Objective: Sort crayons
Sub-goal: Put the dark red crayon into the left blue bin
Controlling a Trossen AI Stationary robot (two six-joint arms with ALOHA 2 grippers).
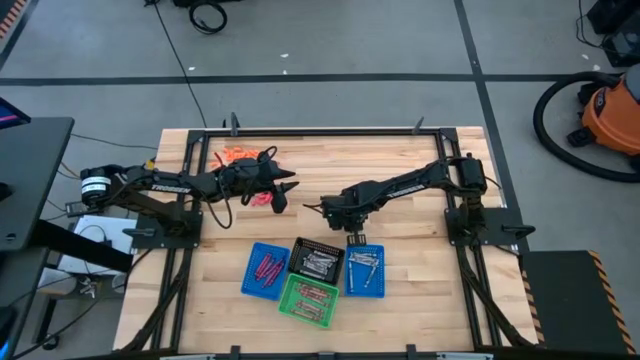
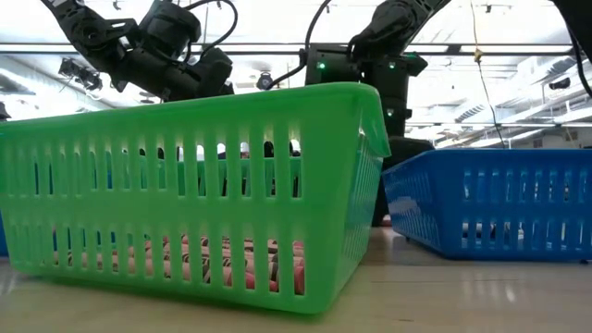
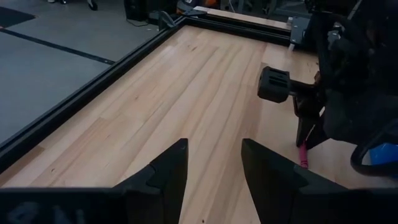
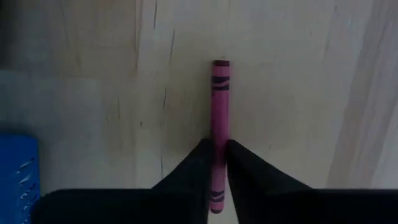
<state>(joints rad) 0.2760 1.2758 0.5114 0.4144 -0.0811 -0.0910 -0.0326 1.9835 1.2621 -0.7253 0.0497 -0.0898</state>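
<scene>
Right gripper (image 4: 219, 158), just behind the black basket (image 1: 317, 262), has its fingers pinched on a pink crayon (image 4: 219, 106) lying on the table (image 1: 400, 300). I judge sorting well advanced: all four baskets hold crayons. An orange-red heap (image 1: 245, 160) remains well behind the black basket. Left gripper (image 3: 213, 168) hangs spread near that heap, empty.

Counter (image 1: 400, 170): light wood, black frame.
Baskets: two blue (image 1: 264, 271) (image 1: 365, 271), one black (image 1: 317, 260), one green (image 1: 308, 300), clustered together.
Floor: orange vacuum (image 1: 612, 115).
</scene>
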